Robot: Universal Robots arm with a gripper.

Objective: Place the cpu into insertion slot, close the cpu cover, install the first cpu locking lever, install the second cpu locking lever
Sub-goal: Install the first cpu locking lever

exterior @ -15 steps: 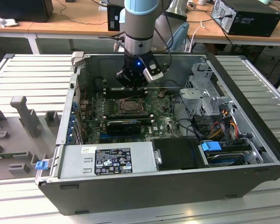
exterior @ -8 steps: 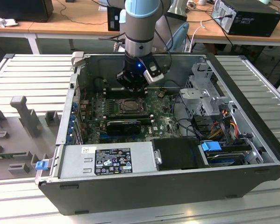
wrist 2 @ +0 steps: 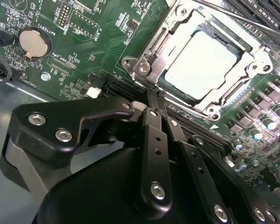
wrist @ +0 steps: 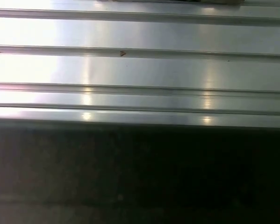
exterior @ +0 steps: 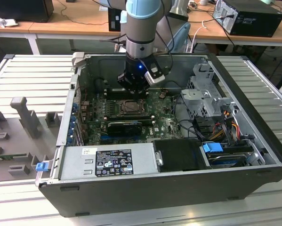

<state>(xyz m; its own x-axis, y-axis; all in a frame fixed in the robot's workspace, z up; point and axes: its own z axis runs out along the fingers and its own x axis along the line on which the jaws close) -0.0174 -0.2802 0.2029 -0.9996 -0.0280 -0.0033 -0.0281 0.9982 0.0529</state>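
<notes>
Ribbed aluminium worktop [exterior: 32, 75] carries an open computer case [exterior: 253, 155] lying on its side; wooden desks with other equipment run along the back of the exterior view. Inside the case: green motherboard [exterior: 166, 125], a long black graphics card [exterior: 126, 126] across its near part, power supply [exterior: 108, 162] along the near wall, drive cage and cable bundle toward the exterior view's right.

Arm enters from above, its pincer [exterior: 133, 87] low over the board just behind the insertion slot [exterior: 130, 107]. Arm body hides the board area behind the socket.

Second wrist view: cpu [wrist 2: 203, 65] lies flat in the socket, pale metal top showing through the window of the cpu cover [wrist 2: 177, 42], which lies down over it. A thin metal lever rod [wrist 2: 233, 16] crosses the far corner of the socket; its ends are cut off by the frame edge, so whether it is latched cannot be told. Coin battery [wrist 2: 34, 41] sits on the board well apart from the socket.

Pincer [wrist 2: 151, 95]: black fingers [wrist 2: 154, 140] drawn together, narrow, nothing visible between them; tips touching or just above the socket's near edge, contact not resolvable. Black linkage blocks the near part of the board.

First wrist view: ribbed metal surface [wrist: 140, 70], with a dark unreadable band beside it.
</notes>
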